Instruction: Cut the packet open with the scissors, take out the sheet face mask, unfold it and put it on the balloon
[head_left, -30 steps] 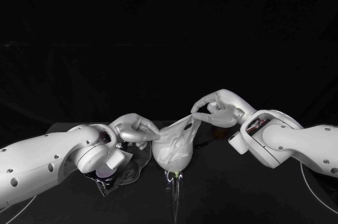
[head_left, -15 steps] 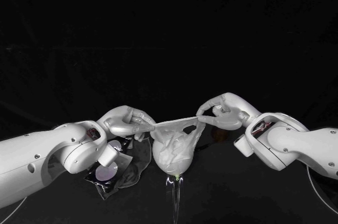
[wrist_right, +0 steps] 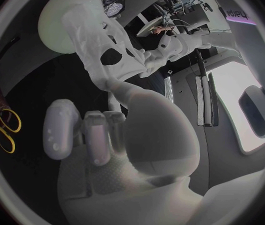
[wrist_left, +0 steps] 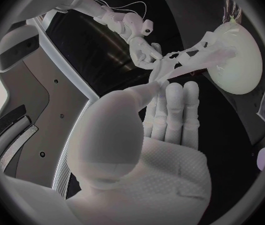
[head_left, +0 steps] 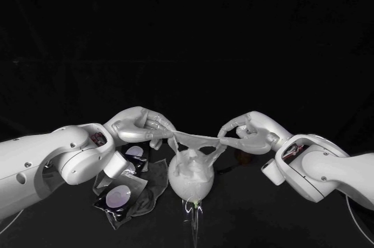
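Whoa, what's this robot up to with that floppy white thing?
It is fitting a mask onto a balloon. The left hand and the right hand each pinch one end of the mask and hold it stretched out above the balloon, while its lower part drapes against the balloon. The packet lies on the table beside the left arm. The scissors stand in a brown cup on the table too, with neither hand on them.

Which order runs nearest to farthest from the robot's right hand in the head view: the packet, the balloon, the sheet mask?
1. The sheet mask, pinched in the right hand.
2. The balloon, lower, at centre.
3. The packet, beyond it, on the robot's left side.
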